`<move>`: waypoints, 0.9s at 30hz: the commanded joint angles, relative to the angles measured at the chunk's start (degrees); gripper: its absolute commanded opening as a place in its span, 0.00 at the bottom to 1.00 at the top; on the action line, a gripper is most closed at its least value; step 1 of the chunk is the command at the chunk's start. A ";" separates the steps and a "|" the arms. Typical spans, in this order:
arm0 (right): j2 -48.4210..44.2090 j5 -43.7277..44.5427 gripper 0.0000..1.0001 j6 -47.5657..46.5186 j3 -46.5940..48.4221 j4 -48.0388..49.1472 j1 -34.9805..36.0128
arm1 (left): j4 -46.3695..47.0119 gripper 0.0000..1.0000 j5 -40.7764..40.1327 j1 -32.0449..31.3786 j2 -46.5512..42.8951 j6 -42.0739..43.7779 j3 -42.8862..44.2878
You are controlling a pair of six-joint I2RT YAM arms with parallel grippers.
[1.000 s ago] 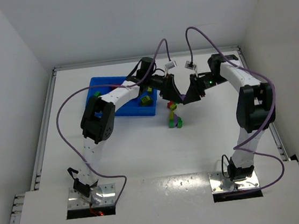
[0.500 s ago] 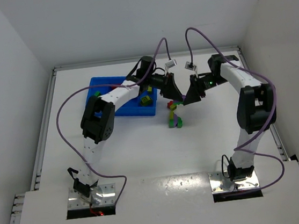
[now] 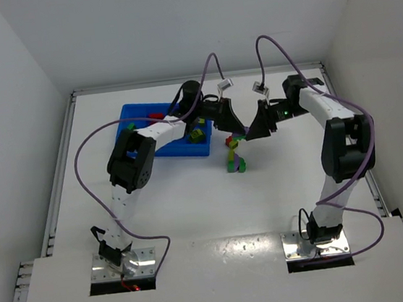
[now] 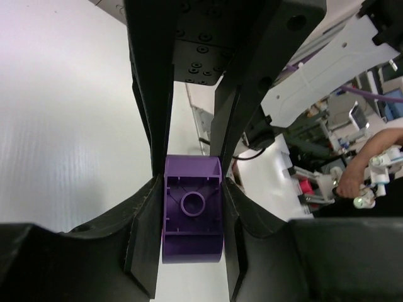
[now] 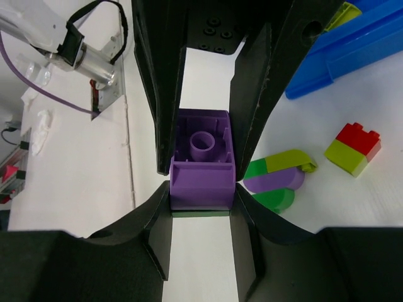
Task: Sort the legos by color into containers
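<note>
Left jaws were clamped on a purple lego point(image 4: 192, 220); right jaws gripped the same purple-and-green clump point(image 5: 201, 167) near the blue tray point(image 3: 180, 150)

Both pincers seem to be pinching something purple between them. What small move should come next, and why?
Probably a gentle pull apart. The left pincer is shut on a purple brick, the right pincer on the green brick under it, and from above they meet tip to tip, so the pieces may be joined; separating them comes before binning.
</note>
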 commanded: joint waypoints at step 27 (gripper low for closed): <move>-1.16 4.92 0.66 6.42 2.15 4.76 0.76 | -26.61 0.00 -34.41 15.29 -24.03 31.21 -10.61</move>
